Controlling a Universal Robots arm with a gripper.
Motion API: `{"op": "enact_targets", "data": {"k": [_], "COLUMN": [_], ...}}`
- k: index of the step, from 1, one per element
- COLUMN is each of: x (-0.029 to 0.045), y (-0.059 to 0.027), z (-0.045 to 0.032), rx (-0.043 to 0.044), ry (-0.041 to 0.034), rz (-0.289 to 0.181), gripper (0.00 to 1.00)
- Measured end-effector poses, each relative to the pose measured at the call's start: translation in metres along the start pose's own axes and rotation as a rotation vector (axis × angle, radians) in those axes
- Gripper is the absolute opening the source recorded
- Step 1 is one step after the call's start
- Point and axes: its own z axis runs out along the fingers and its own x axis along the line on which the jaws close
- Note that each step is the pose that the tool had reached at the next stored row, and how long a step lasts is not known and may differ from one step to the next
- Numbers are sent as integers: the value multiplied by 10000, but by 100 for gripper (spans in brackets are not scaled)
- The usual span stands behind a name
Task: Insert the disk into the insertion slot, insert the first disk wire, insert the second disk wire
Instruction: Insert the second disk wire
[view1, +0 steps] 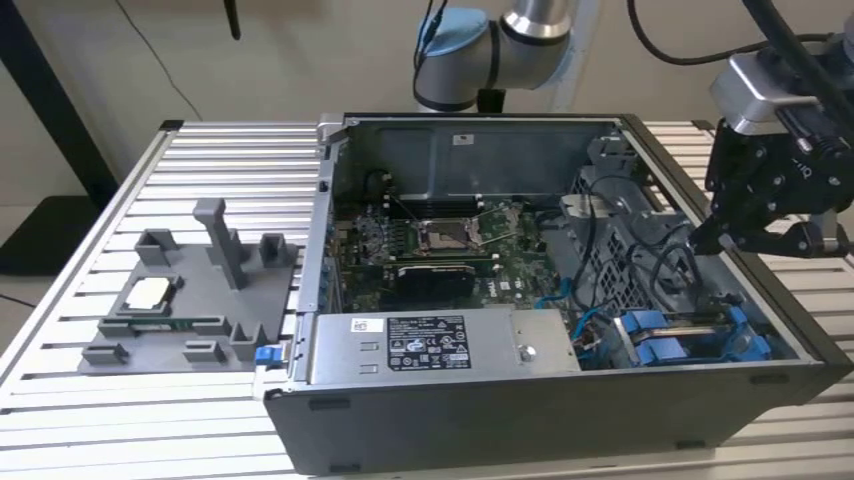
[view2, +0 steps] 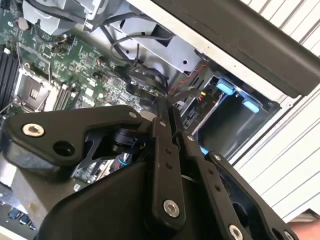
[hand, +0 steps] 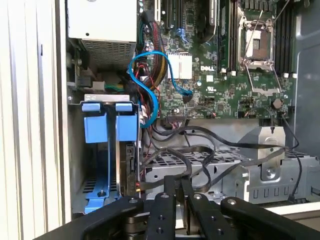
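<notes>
The open computer case lies on the slatted table. In the first wrist view the disk stands edge-on in the insertion slot, beside its blue carrier. The same slot, with its blue fittings, sits at the case's near right corner in the exterior view, and is seen as a dark bay with blue tabs in the second wrist view. My gripper hangs over the drive cage, above and behind the slot. Its fingers are pressed together. A black disk wire arcs up to the gripper and appears pinched there.
A grey labelled power-supply box fills the case's front. The motherboard with its square socket lies behind it. Blue cable and loose black cables cross near the slot. A grey fixture with parts stands on the exterior view's left.
</notes>
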Motion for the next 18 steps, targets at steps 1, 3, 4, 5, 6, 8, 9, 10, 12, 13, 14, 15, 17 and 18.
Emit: {"op": "enact_targets", "data": {"k": [1,3,4,5,6,8,9,10,12,13,14,15,17,18], "x": [7,29,39,97,94,66,50,33,-42,-36,-28,-23,-21,-21], "y": [4,6,7,15,39,105,131,152,183,182,182,182,182,182], "z": [-8,-20,-26,-55,-53,-42,-38,-34,13,17,16,15,15,15], "rx": [1,1,2,-4,-36,-67,-66,-66,-78,-78,-77,-76,-76,-76], "ry": [31,124,179,517,549,564,565,565,673,708,746,793,818,821], "rz": [1,-2,-1,2,12,16,17,17,22,22,22,22,23,23], "gripper": [16,16,16,16,16,16,16,16,16,16,16,16,16,16]}}
